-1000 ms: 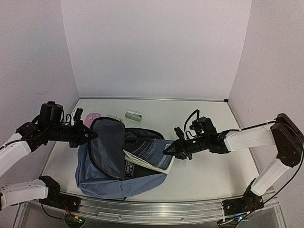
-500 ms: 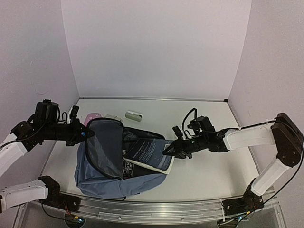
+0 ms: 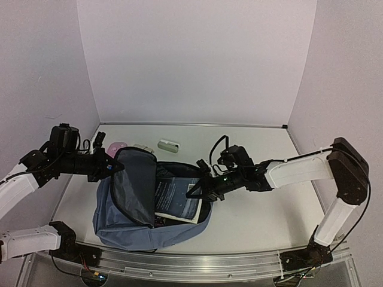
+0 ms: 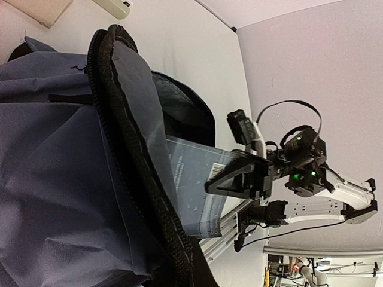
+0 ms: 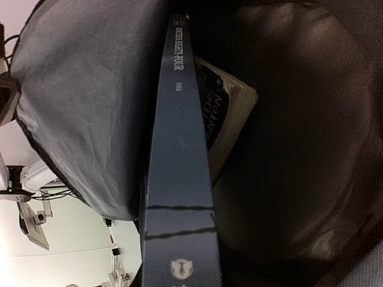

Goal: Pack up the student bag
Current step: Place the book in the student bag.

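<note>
The student bag (image 3: pixel 128 230) lies dusty-blue on the table at centre-left, its mouth facing right. My left gripper (image 3: pixel 112 168) is shut on the raised flap's zip edge (image 4: pixel 128 149) and holds the mouth open. My right gripper (image 3: pixel 199 190) is shut on a dark blue book (image 3: pixel 176 197) that lies mostly inside the opening. In the right wrist view the book's spine (image 5: pixel 179 149) points into the dark interior. A second book (image 5: pixel 224 122) with a cream edge lies beside it in the bag. From the left wrist view, the book (image 4: pixel 191 191) and the right gripper (image 4: pixel 239 179) sit beyond the flap.
Behind the bag, near the back wall, lie a pink item (image 3: pixel 118 146), a small pale item (image 3: pixel 140 147) and a pale green oblong case (image 3: pixel 168 145). The aluminium rail (image 3: pixel 197 263) runs along the near edge. Purple walls close in the back and both sides.
My right gripper has moved left and pushed the dark blue book deeper into the bag's mouth. The left gripper has kept its hold on the flap, shifting only slightly.
</note>
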Motion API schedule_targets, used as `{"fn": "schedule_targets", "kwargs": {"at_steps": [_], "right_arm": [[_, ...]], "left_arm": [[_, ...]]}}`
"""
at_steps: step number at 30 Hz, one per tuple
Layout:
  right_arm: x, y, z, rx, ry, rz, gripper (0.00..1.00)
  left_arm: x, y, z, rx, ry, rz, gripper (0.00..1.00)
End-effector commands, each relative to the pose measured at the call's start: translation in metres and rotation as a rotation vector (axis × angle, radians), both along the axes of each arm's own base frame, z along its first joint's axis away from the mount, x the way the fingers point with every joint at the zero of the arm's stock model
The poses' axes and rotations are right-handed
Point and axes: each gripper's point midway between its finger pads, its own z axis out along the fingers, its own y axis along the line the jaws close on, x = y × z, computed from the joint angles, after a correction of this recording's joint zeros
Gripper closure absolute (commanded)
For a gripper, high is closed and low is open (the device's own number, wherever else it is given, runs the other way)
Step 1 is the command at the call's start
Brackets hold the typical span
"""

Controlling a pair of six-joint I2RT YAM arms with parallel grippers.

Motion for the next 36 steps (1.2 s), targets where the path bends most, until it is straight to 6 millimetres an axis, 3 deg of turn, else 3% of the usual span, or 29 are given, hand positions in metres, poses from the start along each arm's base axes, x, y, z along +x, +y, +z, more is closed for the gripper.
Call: {"fn": "schedule_targets", "kwargs": {"at_steps": [1,6,10,16,22,27,31,36], "right_arm": [[0.002,0.034,0.008,0.087,0.015,0.046,1.00],[0.010,0.060,0.001,0.081,-0.009,0.043,1.00],[0.014,0.077,-0.012,0.022,-0.059,0.031,0.88],[0.015,0.093,-0.029,-0.091,-0.124,0.011,0.80],[0.033,0.075,-0.009,-0.168,-0.228,-0.096,0.42],[0.039,0.053,0.006,-0.220,-0.266,-0.172,0.25],[0.042,0.044,0.010,-0.240,-0.272,-0.218,0.24],[0.038,0.050,-0.002,-0.257,-0.257,-0.208,0.35]], "left_arm": [[0.011,-0.009,0.027,-0.057,-0.106,-0.028,1.00],[0.015,-0.014,0.015,-0.070,-0.075,-0.036,1.00],[0.019,-0.018,0.002,-0.079,-0.037,-0.034,1.00],[0.022,-0.019,-0.014,-0.087,0.003,-0.020,1.00],[0.022,-0.009,-0.022,-0.045,0.021,0.039,1.00],[0.018,0.002,-0.030,0.004,0.046,0.081,1.00],[0.015,0.005,-0.035,0.021,0.063,0.091,1.00],[0.014,0.007,-0.035,0.029,0.063,0.091,1.00]]}}
